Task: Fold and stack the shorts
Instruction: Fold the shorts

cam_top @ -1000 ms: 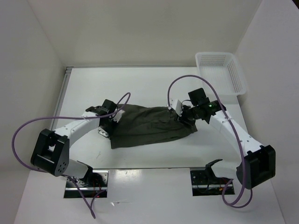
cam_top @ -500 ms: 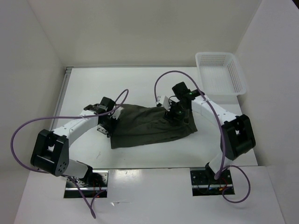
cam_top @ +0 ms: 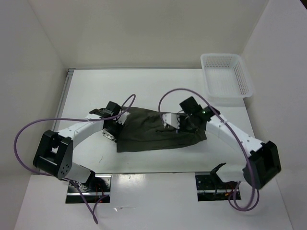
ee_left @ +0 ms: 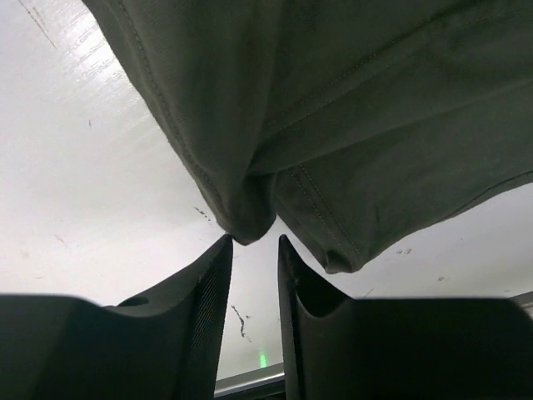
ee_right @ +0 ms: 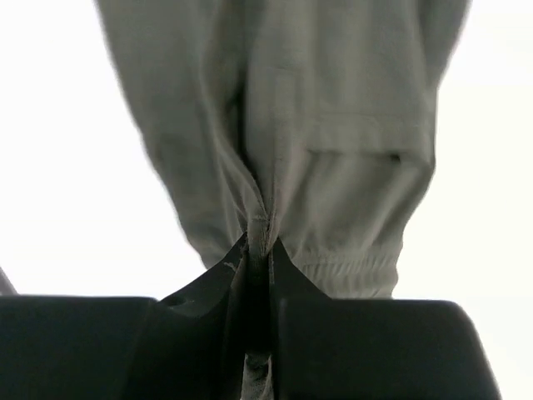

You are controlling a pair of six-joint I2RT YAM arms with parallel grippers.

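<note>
Shorts on table; basket contents unclear

My table is white and evenly lit. Plain white walls close it in at the back and on both sides.

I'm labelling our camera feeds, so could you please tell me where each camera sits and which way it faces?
Top external: above and behind the robot, looking down on table, shorts and basket; left arm and right arm show.
Left wrist: on that wrist, facing a shorts corner past its slightly parted left fingers.
Right wrist: on that wrist, facing the shorts fold pinched in its right fingers.
Shared: all show the shorts.
</note>
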